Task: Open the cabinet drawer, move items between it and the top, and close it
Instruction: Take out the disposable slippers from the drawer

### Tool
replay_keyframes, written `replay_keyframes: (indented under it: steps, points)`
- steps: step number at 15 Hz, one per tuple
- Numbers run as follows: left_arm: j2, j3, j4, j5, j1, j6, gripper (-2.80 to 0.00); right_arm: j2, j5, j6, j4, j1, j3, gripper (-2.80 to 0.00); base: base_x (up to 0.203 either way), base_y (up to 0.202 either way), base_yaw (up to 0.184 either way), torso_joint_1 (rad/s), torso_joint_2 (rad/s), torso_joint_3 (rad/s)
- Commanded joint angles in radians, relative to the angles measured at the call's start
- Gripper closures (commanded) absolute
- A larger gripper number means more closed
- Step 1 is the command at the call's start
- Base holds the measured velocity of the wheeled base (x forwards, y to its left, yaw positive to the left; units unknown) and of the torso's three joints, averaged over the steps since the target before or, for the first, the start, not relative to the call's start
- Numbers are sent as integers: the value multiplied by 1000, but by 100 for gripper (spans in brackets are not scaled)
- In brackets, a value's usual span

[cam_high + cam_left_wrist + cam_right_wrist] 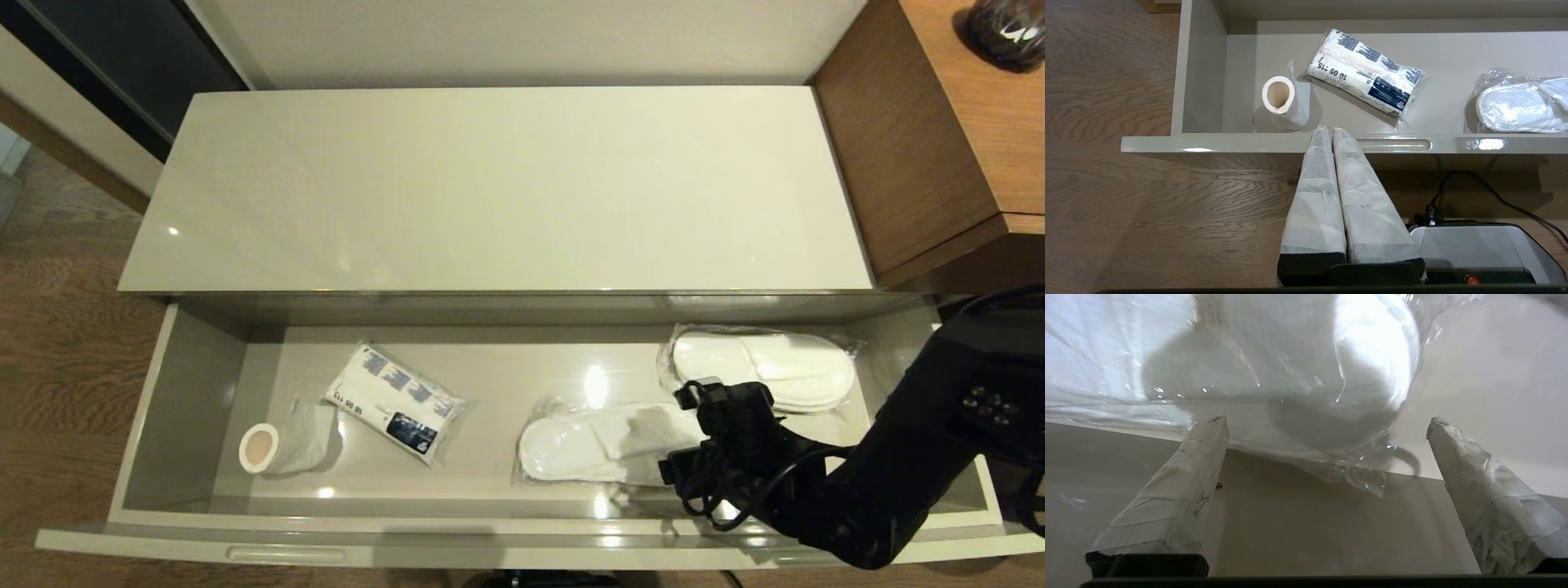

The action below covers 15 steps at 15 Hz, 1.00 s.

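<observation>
Pulled-out cabinet drawer, right end effector (fingers apart) over slippers

You are looking at a bulky matte-black right arm with looped black cables running along its wrist and a cluster of small dark screws showing on its housing. The right gripper is showing two tapered fingers wrapped in wrinkled off-white tape on black bases. The left gripper is wearing the same taped wrapping; a grey base housing is carrying a small red button.

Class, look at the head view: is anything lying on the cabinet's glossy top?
No: the top is bare, and both slipper packs lie in the open drawer.
</observation>
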Motion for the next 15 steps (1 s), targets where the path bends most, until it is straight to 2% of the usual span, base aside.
replay_keyframes:
  steps: [1, 15]
  points:
    - [2, 0, 0, 1, 1, 0, 0, -20, -42, -3, -11, 33, -7, -280, 0, 0, 0, 0, 0, 0]
    - [2, 0, 0, 1, 1, 0, 0, -41, -53, -19, -1, 63, -50, -280, 0, 0, 0, 0, 0, 0]
